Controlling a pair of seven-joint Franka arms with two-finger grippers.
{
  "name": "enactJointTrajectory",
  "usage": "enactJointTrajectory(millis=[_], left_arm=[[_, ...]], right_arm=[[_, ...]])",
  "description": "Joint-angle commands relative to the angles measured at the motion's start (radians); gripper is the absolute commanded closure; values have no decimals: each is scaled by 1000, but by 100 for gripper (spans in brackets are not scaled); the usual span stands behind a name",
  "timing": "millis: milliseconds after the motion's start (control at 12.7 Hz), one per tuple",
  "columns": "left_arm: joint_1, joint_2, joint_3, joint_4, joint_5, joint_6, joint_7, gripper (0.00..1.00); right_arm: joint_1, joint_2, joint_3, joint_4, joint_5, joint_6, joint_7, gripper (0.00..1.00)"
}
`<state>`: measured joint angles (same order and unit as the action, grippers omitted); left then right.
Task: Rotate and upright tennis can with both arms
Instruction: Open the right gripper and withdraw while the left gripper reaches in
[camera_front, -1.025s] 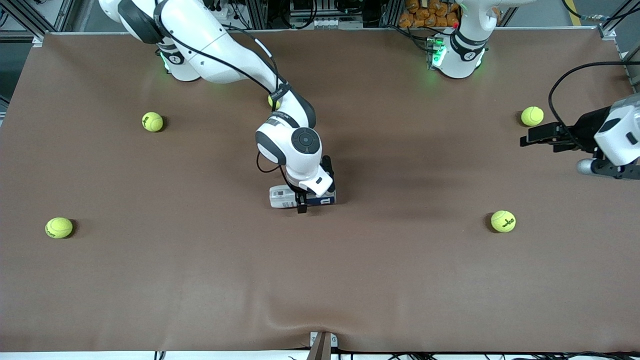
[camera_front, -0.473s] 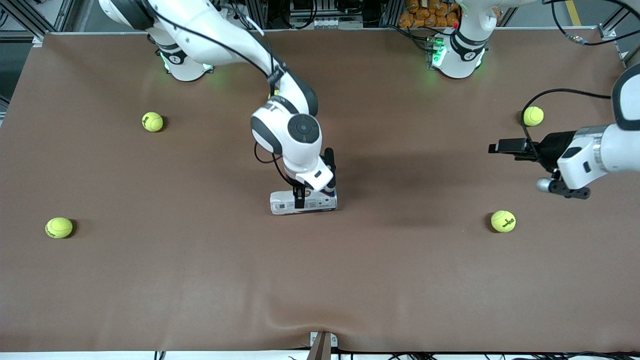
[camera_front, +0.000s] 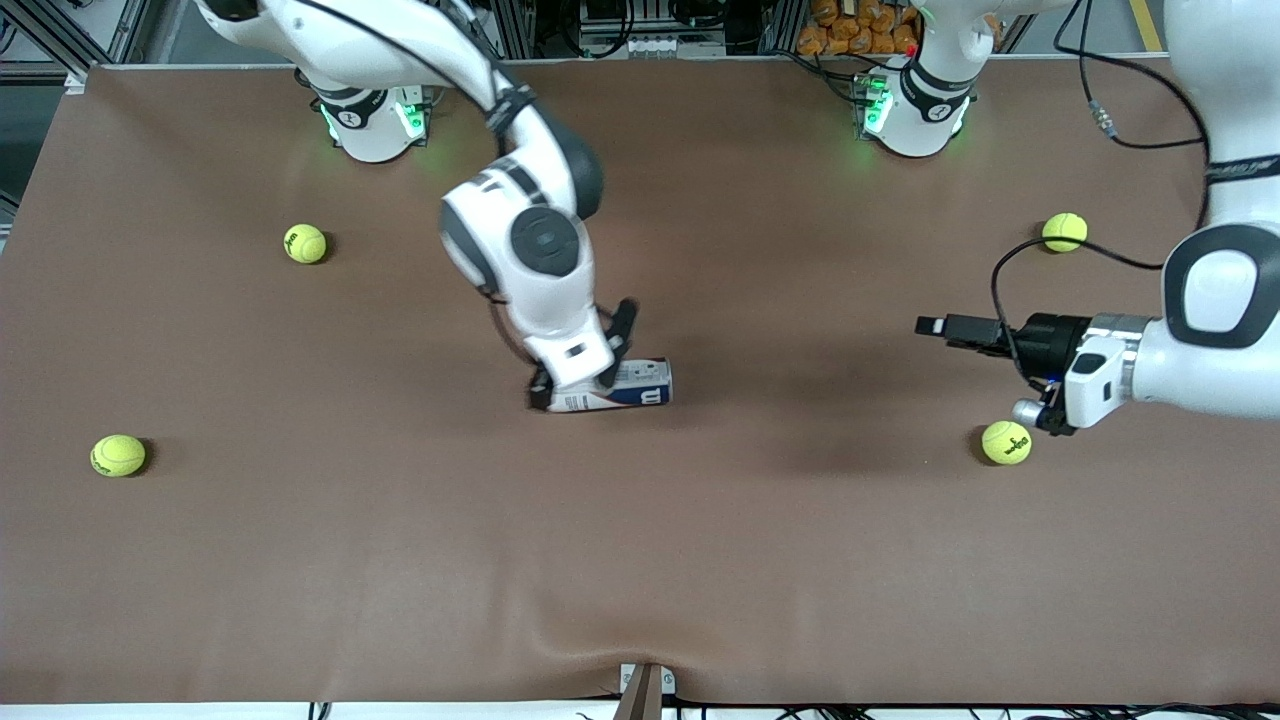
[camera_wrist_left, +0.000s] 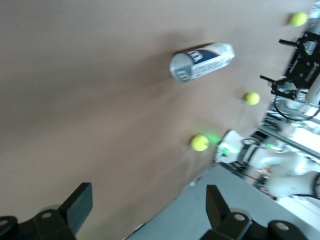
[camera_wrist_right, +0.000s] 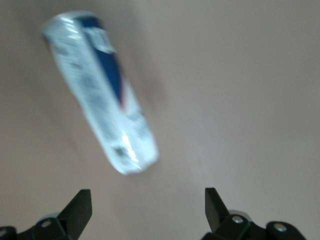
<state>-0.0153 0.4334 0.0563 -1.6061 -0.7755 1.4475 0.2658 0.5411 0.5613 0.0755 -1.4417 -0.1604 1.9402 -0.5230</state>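
Tennis can (camera_front: 612, 387) is found lying flat, uprighting not yet done; right gripper (camera_front: 585, 355) spread above it; left gripper (camera_front: 935, 326) spread, well apart

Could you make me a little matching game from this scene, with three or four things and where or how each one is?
Things:
1. tennis can
2. right claw
3. left claw
4. table

States:
a. brown, carrying scattered balls
b. open, just over the can
c. lying on its side
d. open, in the air toward the left arm's end of the table

Pairs: 1-c, 2-b, 3-d, 4-a
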Motion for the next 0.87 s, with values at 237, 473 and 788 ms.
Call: enactJointTrajectory(millis=[237, 473, 788], left_arm=[[-8, 85, -4, -107, -180, 22, 212, 0], [-28, 100, -39, -245, -335, 147, 349, 0], [-31, 102, -133, -311, -433, 316, 359, 0]], right_arm=[[-191, -110, 13, -34, 18, -115, 345, 0], [-269, -158, 10, -42, 13, -207, 486, 0], [-436, -236, 9, -69, 18, -221, 495, 0]])
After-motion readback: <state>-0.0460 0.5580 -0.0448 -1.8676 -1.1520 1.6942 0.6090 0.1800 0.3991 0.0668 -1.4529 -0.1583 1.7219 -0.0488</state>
